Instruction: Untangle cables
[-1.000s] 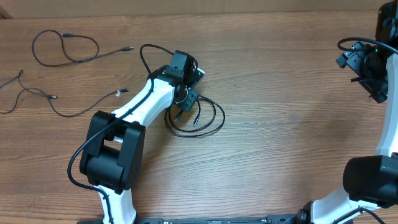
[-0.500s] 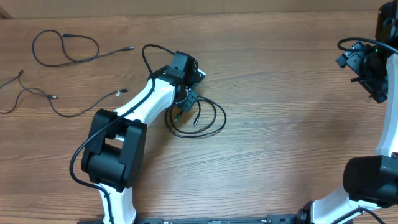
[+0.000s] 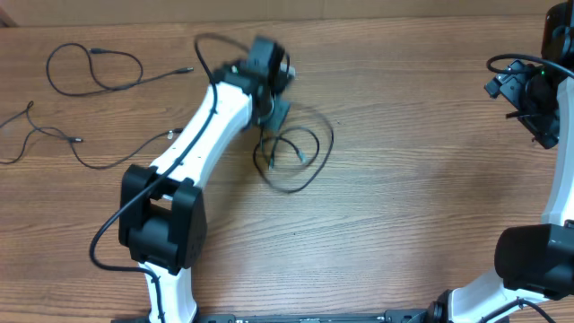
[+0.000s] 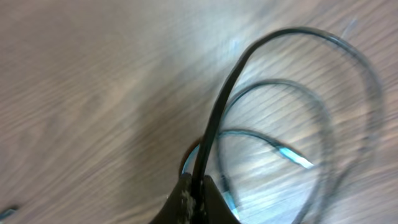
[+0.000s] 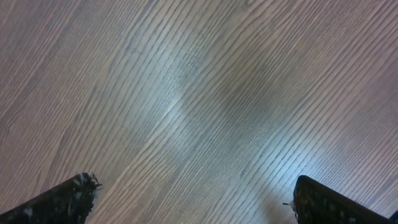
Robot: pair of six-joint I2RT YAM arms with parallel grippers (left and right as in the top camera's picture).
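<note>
A coiled bundle of thin black cables (image 3: 297, 154) hangs blurred near the table's middle, dangling from my left gripper (image 3: 277, 113). In the left wrist view the gripper (image 4: 198, 188) is shut on one black strand (image 4: 219, 118), and the other loops (image 4: 323, 130) hang beyond it above the wood. Two more loose cables lie at the far left: a looped one (image 3: 92, 68) and a wavy one (image 3: 56, 136) with a metal-tipped plug (image 3: 169, 134). My right gripper (image 3: 529, 97) is at the far right edge, away from all the cables. It is open (image 5: 193, 190) over bare wood.
The wooden table (image 3: 413, 197) carries everything here. My left arm's white link (image 3: 202, 130) stretches diagonally across the left half, with its black base (image 3: 161, 224) near the front edge. The right arm's base (image 3: 529, 260) stands at the front right.
My left gripper has closed on a strand of the coil and moved toward the table's far side. The coil has come up with it and shifted slightly right. The right arm is still.
</note>
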